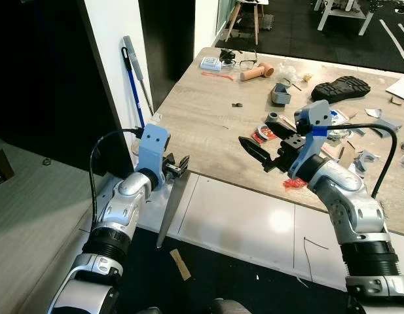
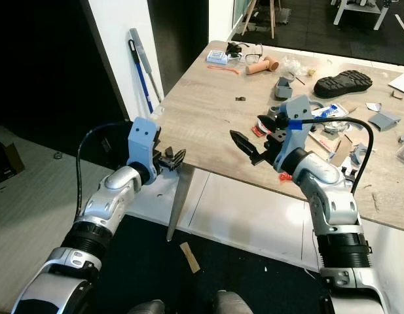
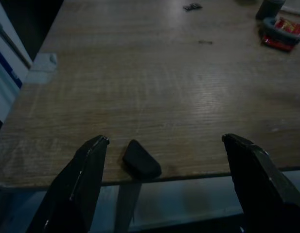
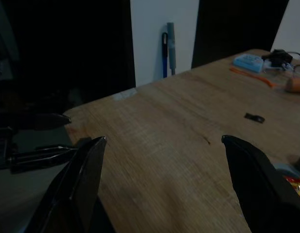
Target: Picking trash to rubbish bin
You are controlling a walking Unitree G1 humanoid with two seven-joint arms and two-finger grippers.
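Nearest us, at the bottom of the head view, our two silver arms rise from the lower corners. The left gripper [image 1: 177, 165] sits left of centre at the near edge of the table [image 1: 208, 111], its fingers [image 3: 84, 179] spread wide. The right gripper [image 1: 267, 154] hangs right of centre above the tabletop, pointing toward the left gripper, fingers [image 4: 86, 179] also wide apart and holding nothing.

The table is the largest thing, a pale wood top running from centre to the upper right of the frame. A slanted metal leg [image 1: 170, 212] drops from its near corner, just below the left gripper. Under the table lie white floor tiles [image 1: 241, 226], with a scrap of brown cardboard [image 1: 180, 264] on the dark mat at bottom centre.

The trash is scattered across the right half of the table: a red wrapper [image 1: 262, 135] just behind the right gripper, and red bits [image 1: 294, 184] at the near edge beside the right forearm. Farther back lie a black shoe sole [image 1: 340, 87], grey plastic parts [image 1: 280, 93], a tan cylinder [image 1: 257, 72], glasses [image 1: 248, 63] and a small blue-and-white box [image 1: 211, 63]. A small dark clip [image 1: 237, 104] lies alone mid-table.

In the upper left, a blue-handled tool [image 1: 133, 78] leans against a white wall [image 1: 113, 65].
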